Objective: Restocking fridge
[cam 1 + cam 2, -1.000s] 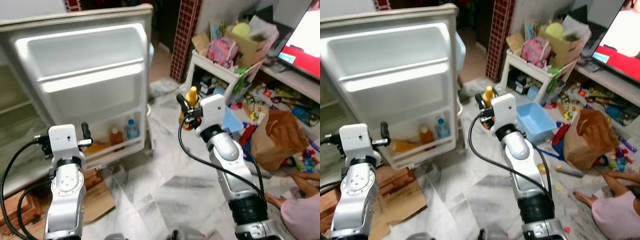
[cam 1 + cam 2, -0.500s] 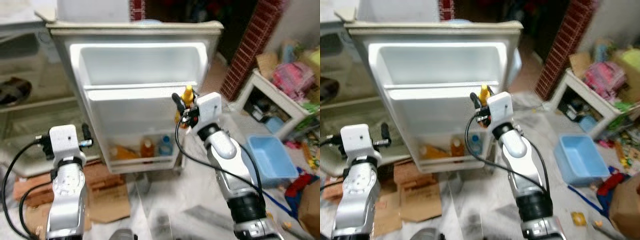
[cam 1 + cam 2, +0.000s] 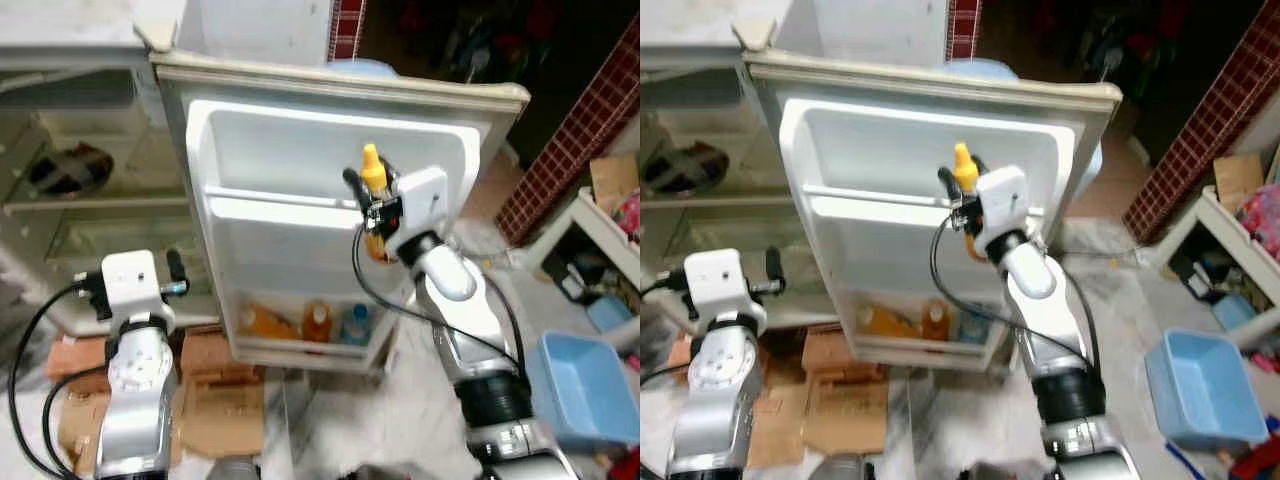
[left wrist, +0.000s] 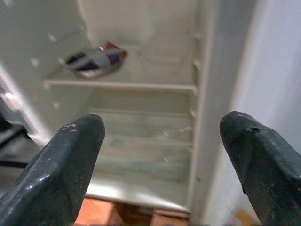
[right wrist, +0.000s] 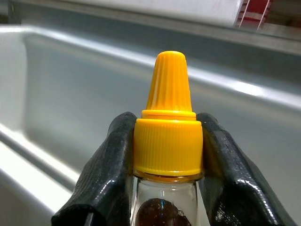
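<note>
Since a second ago the head camera has swung left, so the toy clutter and brown paper bag have slid out of frame and the open fridge door (image 3: 330, 200) now sits at the centre, with the blue plastic bin (image 3: 590, 385) at the lower right edge. Against that shift, the right gripper (image 3: 368, 200) has risen relative to the door: it now holds the yellow-capped bottle (image 3: 373, 178) in front of the door's upper shelf, just above the middle rail, in the centre of the frame.

In the right wrist view the two black fingers (image 5: 106, 174) are clamped on the bottle (image 5: 168, 141) at its ribbed yellow cap, one on each side, with the pointed nozzle standing upright above them and clear glass with dark contents just below. Behind it lies the pale inner wall of the door.

Low in the door, the bottom shelf (image 3: 300, 345) holds two orange bottles (image 3: 318, 322) and a blue-capped bottle (image 3: 356, 322), side by side, the left orange one tipped over at a slant.

At the lower left of the frame the left gripper (image 3: 175, 275) is raised on its silver arm, well apart from the door. In the left wrist view its fingers (image 4: 61, 169) stand wide apart, pointing into the fridge interior (image 4: 141, 94), where a dark wrapped packet (image 4: 94, 59) lies on an upper shelf. Flattened cardboard (image 3: 215, 420) lies on the floor at the fridge's foot.
</note>
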Controlling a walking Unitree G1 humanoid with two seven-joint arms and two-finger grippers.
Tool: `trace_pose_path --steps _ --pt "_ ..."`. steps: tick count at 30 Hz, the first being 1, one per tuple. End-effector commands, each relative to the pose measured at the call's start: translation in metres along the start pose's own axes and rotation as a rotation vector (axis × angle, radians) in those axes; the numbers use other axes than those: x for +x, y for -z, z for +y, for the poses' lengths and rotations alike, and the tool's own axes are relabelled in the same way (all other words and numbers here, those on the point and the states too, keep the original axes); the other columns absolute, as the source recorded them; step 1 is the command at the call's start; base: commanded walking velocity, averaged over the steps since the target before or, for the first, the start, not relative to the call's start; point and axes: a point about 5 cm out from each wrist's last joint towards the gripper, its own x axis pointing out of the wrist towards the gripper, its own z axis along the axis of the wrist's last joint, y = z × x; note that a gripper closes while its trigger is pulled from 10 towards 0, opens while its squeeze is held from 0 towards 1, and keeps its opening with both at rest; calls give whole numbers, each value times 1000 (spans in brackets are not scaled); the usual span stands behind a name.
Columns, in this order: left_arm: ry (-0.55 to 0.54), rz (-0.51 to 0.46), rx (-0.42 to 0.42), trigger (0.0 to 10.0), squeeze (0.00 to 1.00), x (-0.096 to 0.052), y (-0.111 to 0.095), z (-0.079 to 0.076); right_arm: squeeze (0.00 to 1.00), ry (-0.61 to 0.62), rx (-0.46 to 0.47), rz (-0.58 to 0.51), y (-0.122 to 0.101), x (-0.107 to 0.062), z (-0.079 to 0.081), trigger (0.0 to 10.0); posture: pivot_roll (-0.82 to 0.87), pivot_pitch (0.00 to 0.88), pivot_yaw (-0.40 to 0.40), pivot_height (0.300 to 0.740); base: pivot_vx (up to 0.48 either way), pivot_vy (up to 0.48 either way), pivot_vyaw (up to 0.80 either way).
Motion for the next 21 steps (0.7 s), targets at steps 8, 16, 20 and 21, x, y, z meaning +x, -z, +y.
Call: trace_pose_path --steps 8,16,20,21 --pt "83 46 -13 10000 0 -6 5 -8 0 60 -98 -173 -45 26 -22 10000 51 0 -50 740 0 0 0" --pt "103 38 -11 10000 0 -6 3 -11 0 132 -131 -188 -44 37 -30 10000 55 0 -43 740 0 0 0" --pt "111 27 -12 10000 0 -6 0 -13 0 137 -159 -167 -30 42 -23 10000 71 0 -47 740 0 0 0" --pt "111 27 -12 10000 0 -6 0 -13 0 137 -159 -167 -30 42 -23 10000 71 0 -47 740 0 0 0"
